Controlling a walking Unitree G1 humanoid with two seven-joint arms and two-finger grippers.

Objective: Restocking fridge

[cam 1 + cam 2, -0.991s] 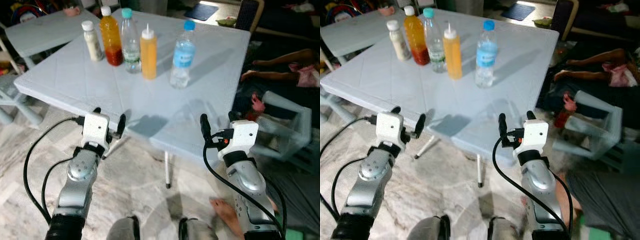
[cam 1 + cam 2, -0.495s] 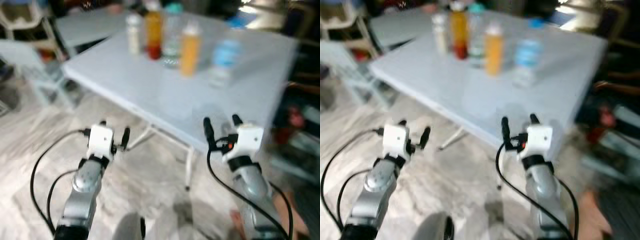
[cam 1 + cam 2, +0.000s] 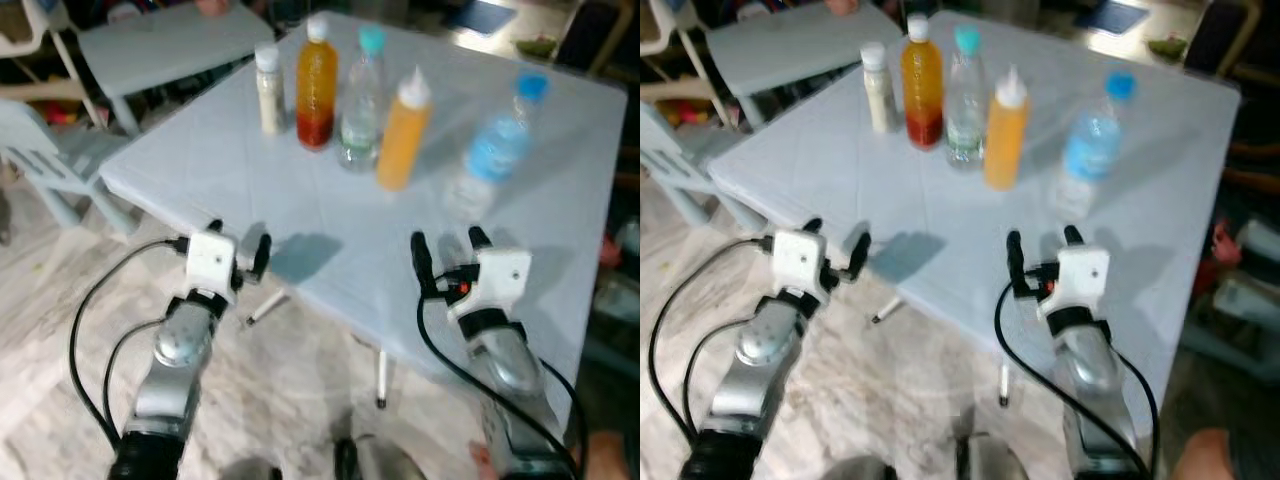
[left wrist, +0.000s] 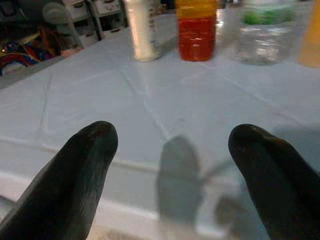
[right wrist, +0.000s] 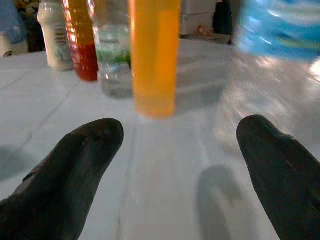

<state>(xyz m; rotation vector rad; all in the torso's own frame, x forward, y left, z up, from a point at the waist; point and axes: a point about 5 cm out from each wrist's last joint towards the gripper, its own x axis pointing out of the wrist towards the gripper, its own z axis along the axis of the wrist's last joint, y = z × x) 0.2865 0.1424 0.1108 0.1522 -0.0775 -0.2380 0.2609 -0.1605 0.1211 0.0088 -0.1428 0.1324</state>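
Observation:
Five bottles stand in a row on the pale blue table (image 3: 190, 160): a small white bottle (image 3: 268, 88), an orange-red juice bottle (image 3: 316, 80), a clear teal-capped bottle (image 3: 363, 98), an orange squeeze bottle (image 3: 403, 130) and a blue-labelled water bottle (image 3: 495, 150). My left gripper (image 3: 238, 240) hovers open and empty at the table's near edge, short of the white bottle (image 4: 141, 30) and juice bottle (image 4: 196, 27). My right gripper (image 3: 448, 248) is open and empty over the table, facing the squeeze bottle (image 5: 152, 55) and the water bottle (image 5: 280, 30).
A second pale table (image 3: 170, 40) stands at the back left, with a plastic chair (image 3: 50, 160) beside it. A table leg (image 3: 380, 375) comes down onto the marble floor between my arms. Part of a person's foot (image 3: 605, 460) shows at the lower right.
The whole view has shifted and sharpened as I came closer to the table. Both grippers now reach the table's near edge. The bottles stand as before.

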